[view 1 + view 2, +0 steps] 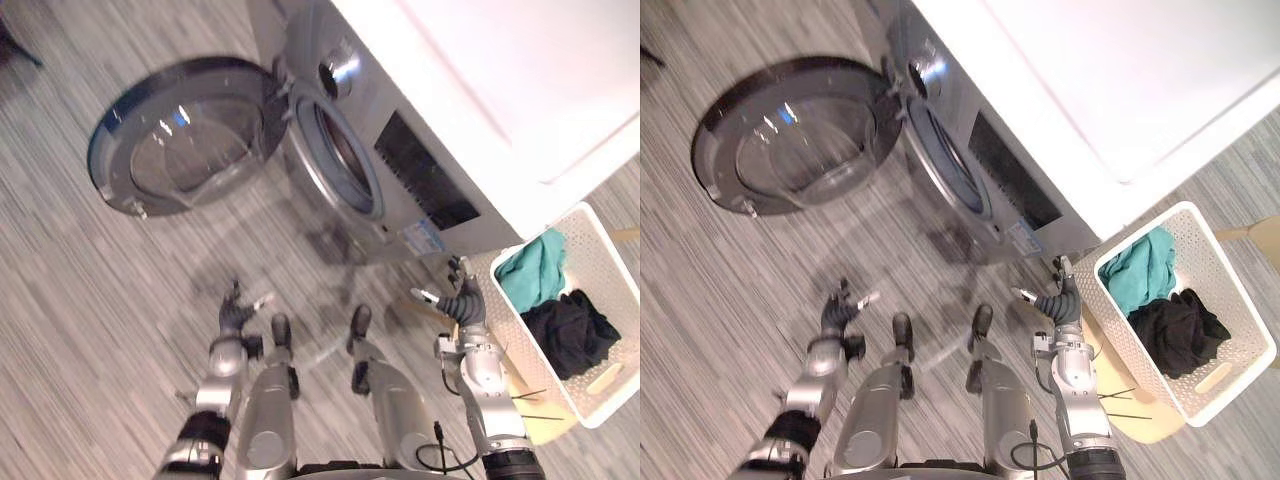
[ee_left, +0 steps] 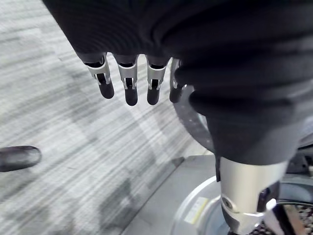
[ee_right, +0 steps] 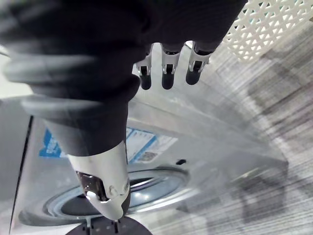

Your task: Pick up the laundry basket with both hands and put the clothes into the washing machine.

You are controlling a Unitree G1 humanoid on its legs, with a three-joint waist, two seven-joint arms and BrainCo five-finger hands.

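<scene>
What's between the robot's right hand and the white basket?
Nothing but a narrow strip of bare floor, seen in the right eye view: the open right hand hangs just beside the basket.

— Entry one: what bears the load?
— I log the floor: grey streaked planking across the left and lower frame.
— Standing on it?
— I list the washing machine, upper right, with its round door open at upper left. A pale wooden stand sits lower right, under the white basket.
</scene>
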